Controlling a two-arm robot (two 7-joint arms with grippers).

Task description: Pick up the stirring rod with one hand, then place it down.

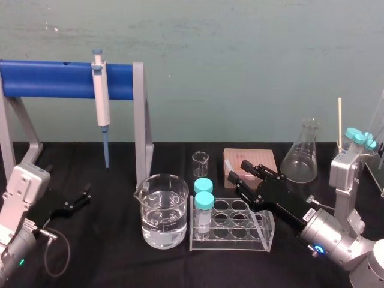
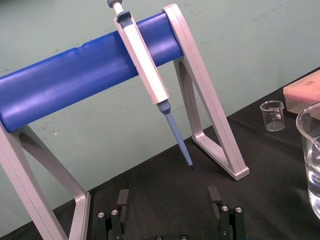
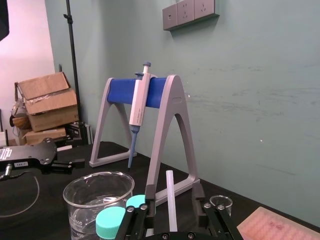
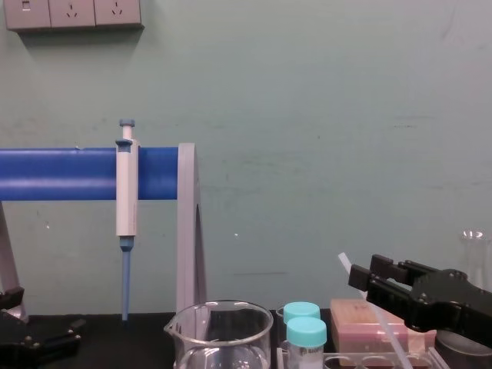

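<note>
Black-covered table (image 1: 120,270), teal wall behind.

Right fingers (image 3: 150,197): spread, one on each side of the stirring rod (image 3: 170,200). The right wrist view shows a gap on either side of the rod at the tips. Any contact lower down is hidden by my own gripper body.

Rod: tilted in the chest view. Its upper end pokes up past the tips of my right gripper (image 1: 239,171) and leans to my left. Its lower part runs down in front of the pink box (image 1: 258,157). I cannot make out the lower end.

Right gripper: low over the back of the clear tube rack (image 1: 231,233), in front of the box.

Around it:
- Two teal-capped tubes (image 1: 204,201) stand upright at the rack's left end.
- The large beaker (image 1: 161,216), part full of clear liquid, is just beside the rack on its left.
- The small beaker (image 1: 200,163) is behind the tubes.
- The conical flask (image 1: 302,156) is to the right of the box.

Left gripper (image 1: 84,198): low by the table at my far left, fingers wide apart, nothing between them. It faces the blue-bar stand (image 1: 54,80). The pipette (image 1: 101,90) hangs there, tip down.
</note>
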